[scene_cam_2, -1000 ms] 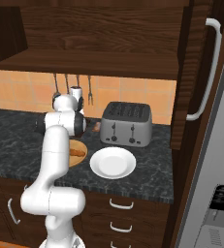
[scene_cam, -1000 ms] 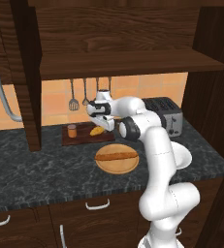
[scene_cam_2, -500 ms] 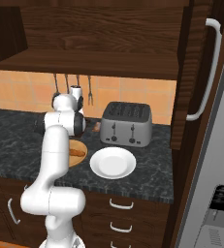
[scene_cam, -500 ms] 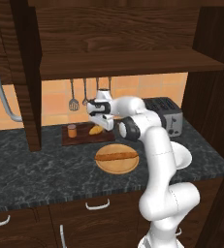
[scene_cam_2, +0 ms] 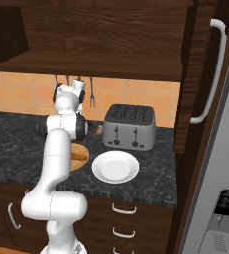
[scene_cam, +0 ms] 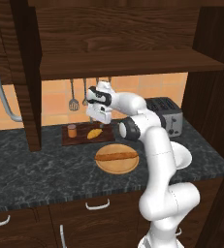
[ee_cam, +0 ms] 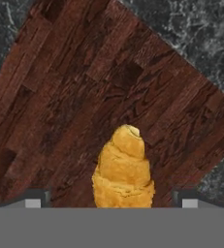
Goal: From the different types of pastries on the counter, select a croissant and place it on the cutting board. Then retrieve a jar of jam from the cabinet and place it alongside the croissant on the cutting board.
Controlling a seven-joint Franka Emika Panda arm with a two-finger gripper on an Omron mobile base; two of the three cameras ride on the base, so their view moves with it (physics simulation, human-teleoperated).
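The croissant [ee_cam: 124, 169] is seen lying on the cutting board [ee_cam: 84, 97] at the far side of the counter [scene_cam: 45, 169], still to be picked up: the gripper [scene_cam: 98, 125], lower a moment earlier, is now spread wide just above the pastry, its finger tips [ee_cam: 33, 198] standing clear on either side with nothing held. An orange jar of jam [scene_cam: 72, 131] is already seen upright on the left part of the same board, near the croissant. A long stick-shaped loaf [scene_cam: 116, 156] is left on the round pale board [scene_cam: 117, 164] nearer the front edge. Both items being on the board, the task is judged not yet complete, with the croissant still to be picked up.
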